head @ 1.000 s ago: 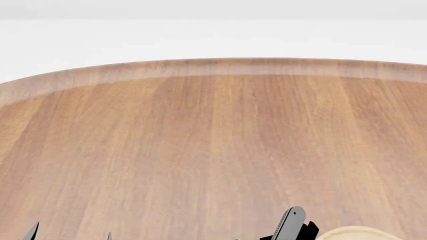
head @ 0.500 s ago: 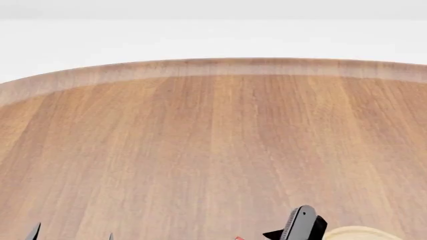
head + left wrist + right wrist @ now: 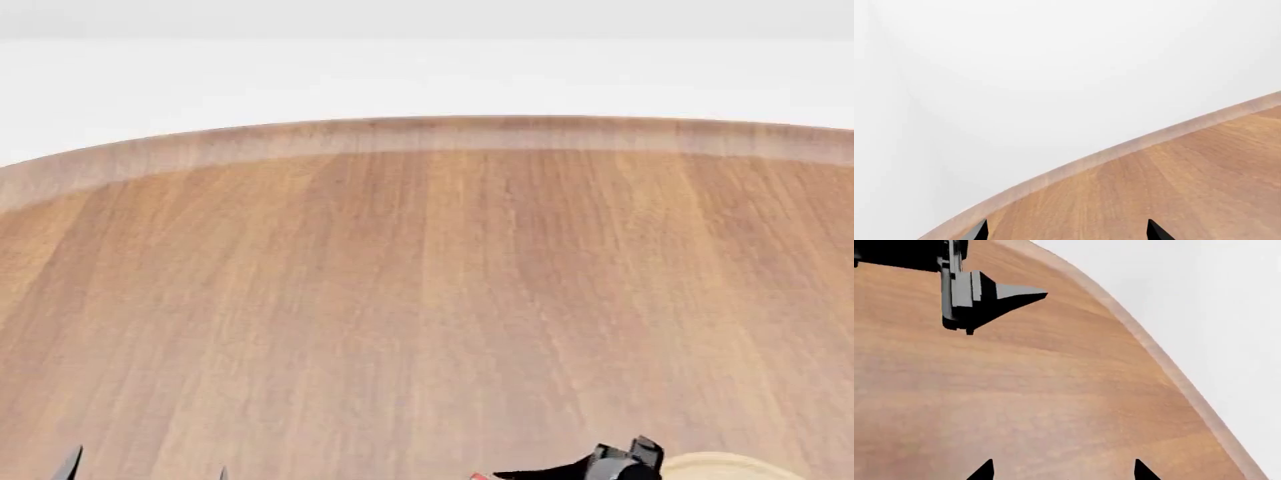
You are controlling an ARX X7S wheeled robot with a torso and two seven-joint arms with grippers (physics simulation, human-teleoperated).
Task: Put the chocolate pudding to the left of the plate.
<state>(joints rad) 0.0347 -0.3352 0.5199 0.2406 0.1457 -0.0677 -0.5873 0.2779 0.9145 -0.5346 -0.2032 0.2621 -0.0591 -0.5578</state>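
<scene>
Tipping over since the earlier head pictures, the black right gripper (image 3: 587,468) goes from upright, with one finger pointing up, to nearly flat, and now sits lower along the bottom edge of the head view, just beside the flat round light-wood plate (image 3: 721,464), of which only a sliver of rim shows. A tiny red speck (image 3: 475,477) sits left of that gripper; I judge it may be the red corner of the chocolate pudding carton, but too little shows to be sure, so the pudding's place cannot be fixed. That tilt reads as the arm working low near the plate's left side, where the carton belongs.

In the right wrist view two fingertips (image 3: 984,471) stand apart over bare round brown wooden table (image 3: 1054,390), nothing between them: spread wide. The left gripper (image 3: 1066,232) likewise shows tips well separated and empty. What the plate holds is out of view.
</scene>
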